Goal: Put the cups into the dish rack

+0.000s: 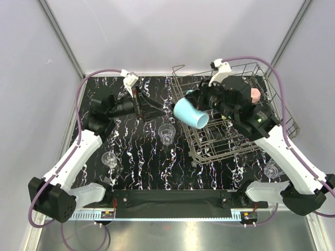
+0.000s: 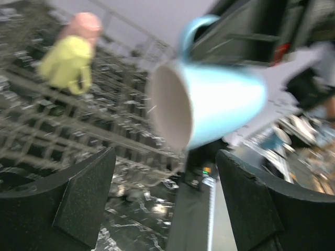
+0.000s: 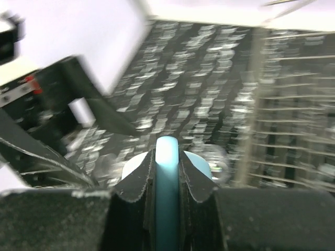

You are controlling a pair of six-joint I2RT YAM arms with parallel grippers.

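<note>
The right gripper [image 3: 167, 157] is clenched on the handle of the light blue mug [image 1: 191, 114]. It holds the mug tipped on its side above the left edge of the dish rack [image 1: 225, 144], right of centre. The left gripper [image 2: 165, 175] is released, jaws wide, just beside the mug and apart from it. A yellow mug [image 2: 68, 63] and a pink mug [image 2: 84, 23] sit in the rack. On the table [image 1: 136, 172] a clear glass [image 1: 166, 133] stands at centre, a second glass [image 1: 109, 158] lower left, and a third glass [image 1: 271, 168] lower right.
</note>
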